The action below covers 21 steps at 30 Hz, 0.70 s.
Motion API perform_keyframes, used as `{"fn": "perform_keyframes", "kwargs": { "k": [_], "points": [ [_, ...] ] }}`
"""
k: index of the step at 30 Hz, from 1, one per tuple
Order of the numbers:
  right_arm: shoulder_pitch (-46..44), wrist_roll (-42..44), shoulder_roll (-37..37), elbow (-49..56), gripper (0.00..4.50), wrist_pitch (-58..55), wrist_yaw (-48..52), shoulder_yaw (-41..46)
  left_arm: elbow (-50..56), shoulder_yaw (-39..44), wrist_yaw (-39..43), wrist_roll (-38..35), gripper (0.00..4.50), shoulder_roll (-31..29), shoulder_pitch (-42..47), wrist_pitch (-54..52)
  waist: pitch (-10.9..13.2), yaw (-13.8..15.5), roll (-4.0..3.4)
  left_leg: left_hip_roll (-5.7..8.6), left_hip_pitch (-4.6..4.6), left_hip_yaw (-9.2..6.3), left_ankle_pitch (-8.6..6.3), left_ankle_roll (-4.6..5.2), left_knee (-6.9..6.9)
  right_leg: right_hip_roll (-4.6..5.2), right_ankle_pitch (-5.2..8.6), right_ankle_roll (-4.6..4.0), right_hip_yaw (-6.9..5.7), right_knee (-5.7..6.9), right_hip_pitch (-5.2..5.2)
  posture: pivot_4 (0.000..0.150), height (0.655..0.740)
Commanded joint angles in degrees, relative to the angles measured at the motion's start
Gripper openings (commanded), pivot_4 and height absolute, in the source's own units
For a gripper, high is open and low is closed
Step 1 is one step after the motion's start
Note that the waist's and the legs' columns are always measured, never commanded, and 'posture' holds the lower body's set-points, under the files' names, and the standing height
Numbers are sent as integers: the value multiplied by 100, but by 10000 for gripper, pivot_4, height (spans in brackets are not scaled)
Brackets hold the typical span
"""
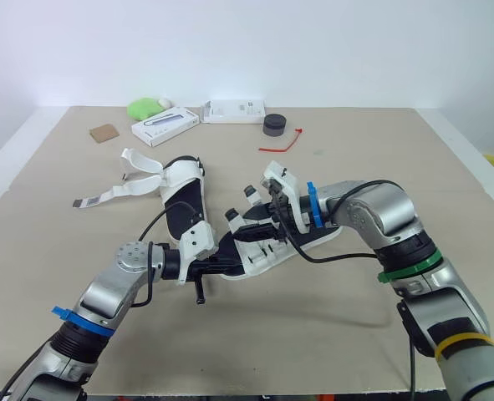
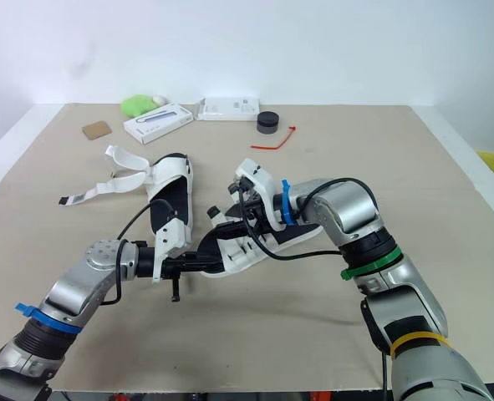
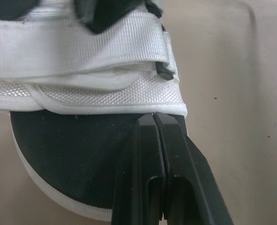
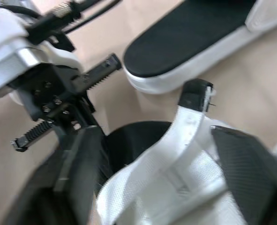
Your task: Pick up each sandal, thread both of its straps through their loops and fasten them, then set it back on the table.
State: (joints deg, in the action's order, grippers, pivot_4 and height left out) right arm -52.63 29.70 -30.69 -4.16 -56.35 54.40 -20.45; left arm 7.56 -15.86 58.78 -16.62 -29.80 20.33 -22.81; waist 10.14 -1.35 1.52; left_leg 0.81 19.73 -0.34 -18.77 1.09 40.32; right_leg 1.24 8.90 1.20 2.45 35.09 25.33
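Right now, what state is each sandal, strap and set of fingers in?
Far sandal: flat on the table, straps unfastened and splayed.
Near sandal: two straps standing up loose.
Left gripper: fingers shut over the footbed.
Right gripper: fingers open around one loose strap.

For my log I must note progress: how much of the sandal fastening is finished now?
Done: nothing finished for sure. In hand: the near sandal, the shut left gripper at its sole edge, one strap standing loose between the fingers of the open right gripper. Left: the far sandal, its straps lying open.
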Motion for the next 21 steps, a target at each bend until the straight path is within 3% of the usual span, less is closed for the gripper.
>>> {"fn": "perform_keyframes", "kwargs": {
  "k": [1,10,15,21],
  "points": [
    [-112,-190,80,143,43088,543,-198,526,-24,-177,11,111,0,-46,-197,-130,0,0,0,0,0,0,0,0,0,-1,0,0,-1,0,0,1500,7400],
    [-121,-39,428,632,43088,975,7,906,-42,-195,29,137,0,-30,-201,-117,0,1,-1,-1,6,-4,-7,-2,-1,4,3,0,-7,-1,4,1500,7400],
    [170,-1144,172,462,28785,2528,593,-7,-42,-209,14,138,0,-12,-193,-119,0,-1,-1,0,6,-5,-7,-3,-1,6,5,2,-14,-4,3,1500,7400],
    [211,-1415,240,148,4790,3037,1077,-222,1,-182,11,123,0,-48,-235,-151,1,0,-2,1,6,-3,-7,-3,-1,7,6,2,-13,-4,3,1500,7400]
  ]
}}
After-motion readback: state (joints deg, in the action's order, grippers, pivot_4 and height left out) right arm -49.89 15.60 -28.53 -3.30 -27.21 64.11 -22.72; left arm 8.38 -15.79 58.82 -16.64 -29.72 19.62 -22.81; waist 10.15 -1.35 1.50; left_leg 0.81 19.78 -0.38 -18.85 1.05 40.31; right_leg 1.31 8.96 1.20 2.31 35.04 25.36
